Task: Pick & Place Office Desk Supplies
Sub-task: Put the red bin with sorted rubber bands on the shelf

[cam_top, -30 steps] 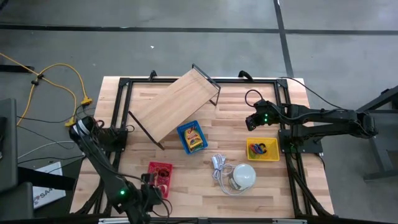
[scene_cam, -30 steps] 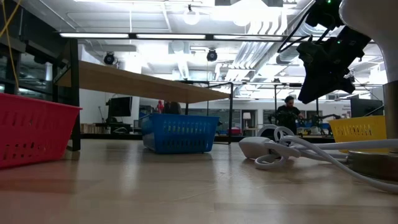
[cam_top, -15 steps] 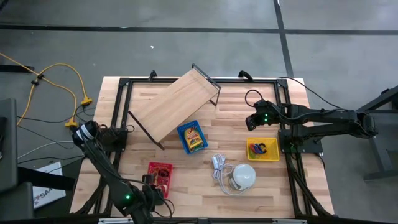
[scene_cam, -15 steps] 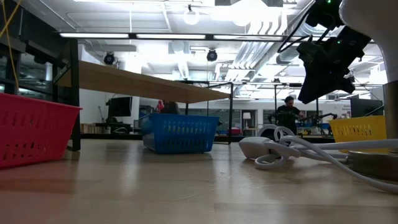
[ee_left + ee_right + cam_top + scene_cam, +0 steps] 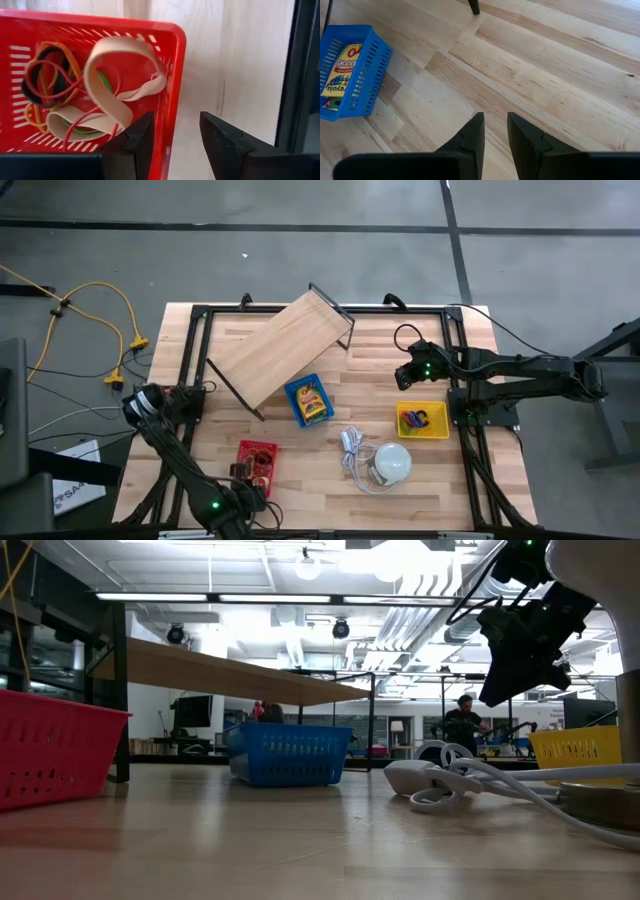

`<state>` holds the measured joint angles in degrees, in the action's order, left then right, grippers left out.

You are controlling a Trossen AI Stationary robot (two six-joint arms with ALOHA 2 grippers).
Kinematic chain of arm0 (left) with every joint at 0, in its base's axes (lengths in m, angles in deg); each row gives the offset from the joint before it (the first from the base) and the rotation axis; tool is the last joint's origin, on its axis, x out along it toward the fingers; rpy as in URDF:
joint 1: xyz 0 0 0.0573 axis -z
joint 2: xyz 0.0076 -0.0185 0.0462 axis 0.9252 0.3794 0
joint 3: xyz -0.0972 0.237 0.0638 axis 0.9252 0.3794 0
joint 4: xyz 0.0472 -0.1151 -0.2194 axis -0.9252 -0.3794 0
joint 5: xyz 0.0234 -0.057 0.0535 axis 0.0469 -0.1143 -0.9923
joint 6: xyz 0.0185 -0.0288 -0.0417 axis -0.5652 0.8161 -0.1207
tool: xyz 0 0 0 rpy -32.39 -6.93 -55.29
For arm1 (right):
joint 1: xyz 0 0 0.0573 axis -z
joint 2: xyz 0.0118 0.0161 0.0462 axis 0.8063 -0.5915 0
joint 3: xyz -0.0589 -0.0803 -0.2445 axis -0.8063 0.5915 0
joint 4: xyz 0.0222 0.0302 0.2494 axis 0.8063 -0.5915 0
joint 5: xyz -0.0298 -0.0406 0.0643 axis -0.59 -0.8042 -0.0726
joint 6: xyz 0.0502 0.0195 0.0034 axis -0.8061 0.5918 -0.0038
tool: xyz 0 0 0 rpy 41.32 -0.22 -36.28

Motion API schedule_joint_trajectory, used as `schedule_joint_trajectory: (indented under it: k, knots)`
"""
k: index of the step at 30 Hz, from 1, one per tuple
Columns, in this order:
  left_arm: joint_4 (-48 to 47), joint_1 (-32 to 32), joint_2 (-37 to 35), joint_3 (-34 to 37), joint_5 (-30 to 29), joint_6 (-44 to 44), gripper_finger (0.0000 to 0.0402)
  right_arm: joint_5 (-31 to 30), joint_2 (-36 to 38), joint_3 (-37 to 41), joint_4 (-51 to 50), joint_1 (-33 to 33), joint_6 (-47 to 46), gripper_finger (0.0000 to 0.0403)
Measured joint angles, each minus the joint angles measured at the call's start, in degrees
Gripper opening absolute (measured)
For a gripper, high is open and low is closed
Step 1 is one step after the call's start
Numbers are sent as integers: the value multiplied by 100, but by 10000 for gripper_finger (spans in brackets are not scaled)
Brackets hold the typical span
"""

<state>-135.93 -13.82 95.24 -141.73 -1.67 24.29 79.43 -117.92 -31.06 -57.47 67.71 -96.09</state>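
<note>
Left tool open astride 1 red basket's rim (2 wide tan bands inside); right tool apart, empty.

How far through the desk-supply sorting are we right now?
Sorted already, it looks: rubber bands in the red basket, a crayon box in the blue basket, small coloured pieces in the yellow basket. Nothing is in hand: the left hand is open at the red basket's rim, the right hand empty above bare table. No loose supplies remain visible.
</note>
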Motion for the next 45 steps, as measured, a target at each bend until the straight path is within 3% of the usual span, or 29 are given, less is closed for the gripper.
schedule_joint_trajectory:
  k: [25,45]
  knots:
    - [368,-48,133,378,41,-22,144,0,0,0,3,1,0,71]
    - [340,-203,131,376,42,-26,4,0,0,0,2,0,0,71]
